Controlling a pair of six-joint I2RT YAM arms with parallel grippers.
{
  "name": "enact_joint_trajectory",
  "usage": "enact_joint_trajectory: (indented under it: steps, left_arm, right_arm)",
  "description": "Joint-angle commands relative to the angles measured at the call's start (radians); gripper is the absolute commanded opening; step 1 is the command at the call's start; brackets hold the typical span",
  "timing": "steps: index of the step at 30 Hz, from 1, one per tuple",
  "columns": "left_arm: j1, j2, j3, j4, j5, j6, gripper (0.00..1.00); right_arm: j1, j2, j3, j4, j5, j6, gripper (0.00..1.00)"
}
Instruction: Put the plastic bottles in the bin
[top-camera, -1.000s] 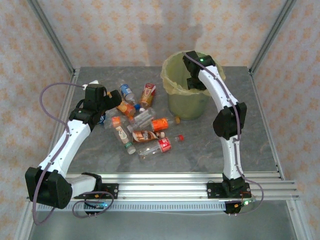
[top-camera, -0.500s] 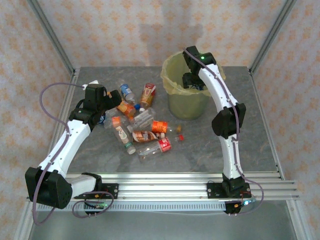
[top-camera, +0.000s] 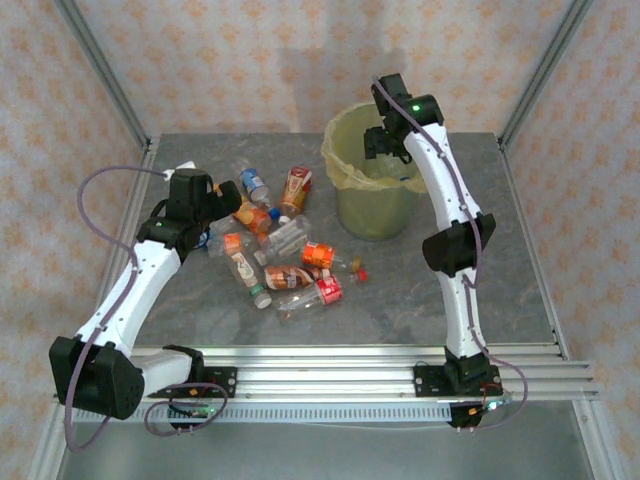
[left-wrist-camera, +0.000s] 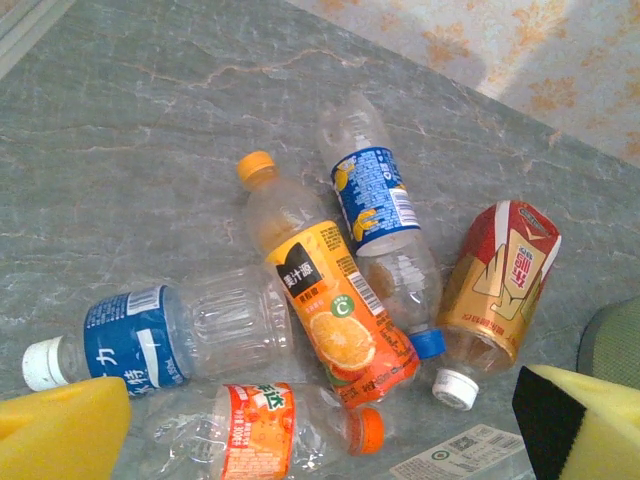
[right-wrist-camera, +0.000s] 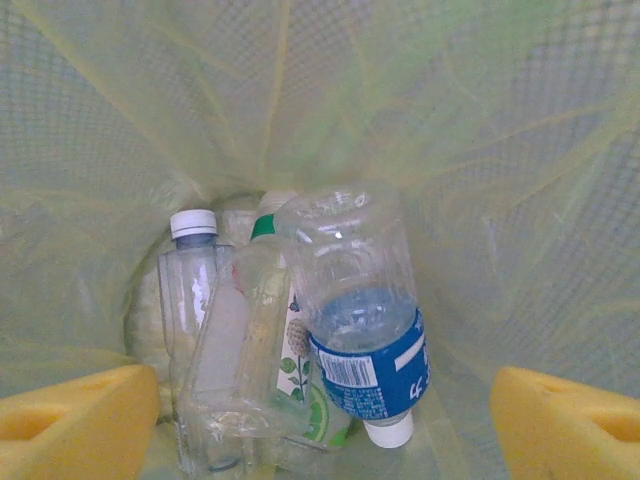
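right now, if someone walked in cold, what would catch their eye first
The jumble of plastic bottles lying on the grey table, orange and blue labels mixed, with the left gripper open at its left edge. Then the yellow-green bin at the back, right gripper open above it, a blue-labelled bottle among those inside.

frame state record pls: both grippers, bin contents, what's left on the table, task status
left gripper: open, empty, hovering over the bottle pile
right gripper: open, empty, pointing down at the mouth of the bin
bin: upright, bag-lined, far side of the table
in bin: at least three bottles; blue-label bottle lies on top
on table: bottle pile left of the bin, all lying on their sides
task status: not finished
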Motion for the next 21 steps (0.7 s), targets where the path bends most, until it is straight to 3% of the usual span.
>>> enact_joint_trajectory:
  steps: [1, 6, 11, 13, 21]
  left_arm:
    - [-0.005, -0.049, 0.021, -0.044, -0.055, 0.01, 1.0]
    - [-0.001, -0.058, 0.026, -0.096, -0.079, 0.001, 1.0]
    - [0.015, -0.048, 0.057, -0.227, -0.095, 0.016, 1.0]
    - [0.033, -0.05, 0.053, -0.273, -0.093, 0.022, 1.0]
    - [0.142, -0.012, -0.005, -0.293, 0.067, -0.055, 0.97]
  right_arm:
    - [-0.003, -0.115, -0.023, 0.038, 0.044, 0.018, 0.82]
    - [-0.004, -0.184, -0.053, 0.055, 0.013, 0.036, 0.82]
    - [-0.004, -0.282, -0.116, 0.093, -0.018, 0.037, 0.92]
    - [-0.004, -0.341, -0.174, 0.125, -0.03, 0.038, 0.99]
    - [-0.003, -0.628, -0.567, 0.353, -0.049, 0.097, 0.99]
